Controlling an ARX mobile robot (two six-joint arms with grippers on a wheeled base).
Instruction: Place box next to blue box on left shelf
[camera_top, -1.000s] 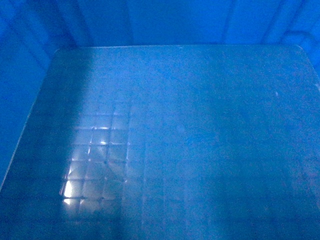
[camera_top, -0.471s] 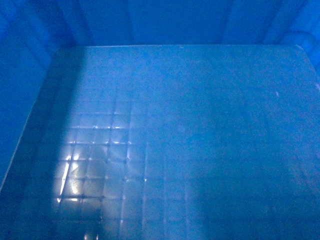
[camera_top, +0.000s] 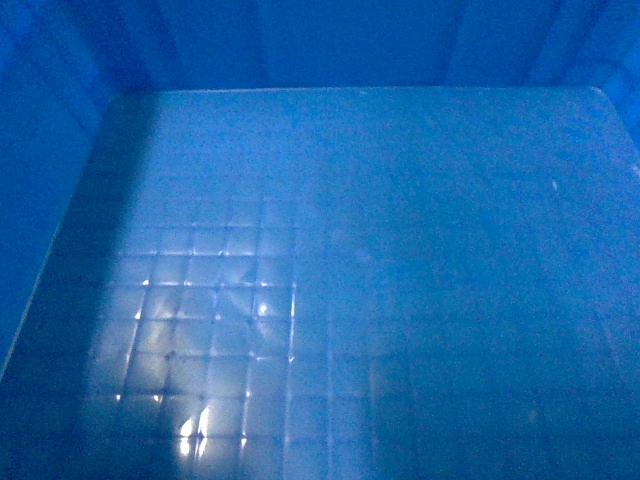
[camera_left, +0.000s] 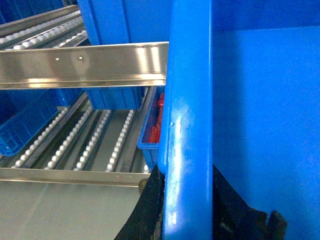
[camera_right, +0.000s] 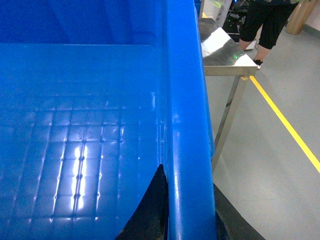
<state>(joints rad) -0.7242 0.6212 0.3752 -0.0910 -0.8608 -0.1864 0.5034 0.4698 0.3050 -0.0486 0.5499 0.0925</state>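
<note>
Roller shelving (camera_left: 85, 135) is filling the left of the left wrist view, with a steel rail (camera_left: 85, 65) crossing it, another blue box (camera_left: 120, 50) sitting on the rollers behind that rail, and a small bin (camera_left: 152, 132) of red parts just beside the carried box. The left gripper (camera_left: 185, 200) is clamping the box (camera_left: 190, 100) by its left rim, one dark finger on each side of the wall. In the head view, the grid floor of the box is filling the whole frame, so the box is judged to be held high and close to the robot. The right gripper (camera_right: 187, 210) is closed on the right rim likewise, beside a steel table (camera_right: 225, 55). The carry step is judged to be in hand; the next move calls for advancing toward the shelf and lowering the box beside the shelved one. The box opening is facing up; its long axis cannot be told.
</note>
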